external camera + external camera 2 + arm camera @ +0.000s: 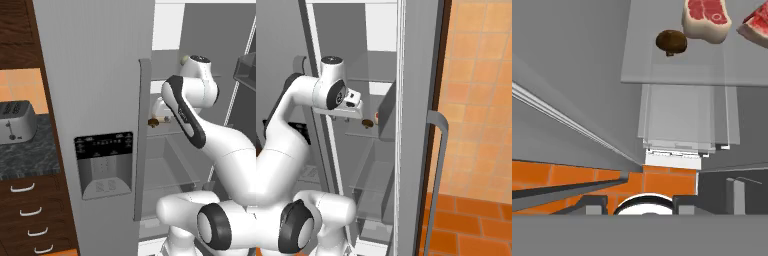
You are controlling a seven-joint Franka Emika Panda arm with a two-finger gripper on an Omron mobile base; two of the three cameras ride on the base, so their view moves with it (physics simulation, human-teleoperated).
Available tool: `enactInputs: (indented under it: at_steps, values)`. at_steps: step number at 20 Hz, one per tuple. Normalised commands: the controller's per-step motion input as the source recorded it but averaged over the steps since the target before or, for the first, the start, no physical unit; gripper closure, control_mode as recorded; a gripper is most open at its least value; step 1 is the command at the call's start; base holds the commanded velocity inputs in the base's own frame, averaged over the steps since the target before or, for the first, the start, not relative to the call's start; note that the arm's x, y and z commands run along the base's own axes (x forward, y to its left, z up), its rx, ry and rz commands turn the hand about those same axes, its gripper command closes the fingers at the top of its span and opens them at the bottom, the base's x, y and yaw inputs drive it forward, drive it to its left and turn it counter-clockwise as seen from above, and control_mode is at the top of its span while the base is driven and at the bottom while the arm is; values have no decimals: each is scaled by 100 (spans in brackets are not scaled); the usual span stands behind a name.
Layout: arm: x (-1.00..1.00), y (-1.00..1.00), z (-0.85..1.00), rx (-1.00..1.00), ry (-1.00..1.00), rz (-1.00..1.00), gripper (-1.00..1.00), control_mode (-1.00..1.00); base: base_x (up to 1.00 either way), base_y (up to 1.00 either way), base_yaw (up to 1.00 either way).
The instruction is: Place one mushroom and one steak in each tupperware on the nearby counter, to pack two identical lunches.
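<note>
Mushroom [671,42] sat beside a steak [707,19] on the shelf [677,70]; light, soft — you should pinch its cap gently. Jaw was open.

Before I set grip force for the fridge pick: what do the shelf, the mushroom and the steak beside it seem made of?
The shelf looks like clear glass or plastic, since lower shelves show through it. The mushroom has a matte brown cap, probably soft. The steak looks like raw red meat with a pale fat rim, likely pliable.
</note>
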Motion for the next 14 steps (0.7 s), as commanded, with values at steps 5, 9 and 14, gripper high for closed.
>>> enactInputs:
  at_steps: [5,9,14]
  values:
    - [6,-14,2,0,-24,0,-100,-100,0,0,0]
    - [40,-48,32,-3,-48,0,-100,-100,0,0,0]
    - [22,-40,58,-7,-27,-3,-100,-100,0,0,0]
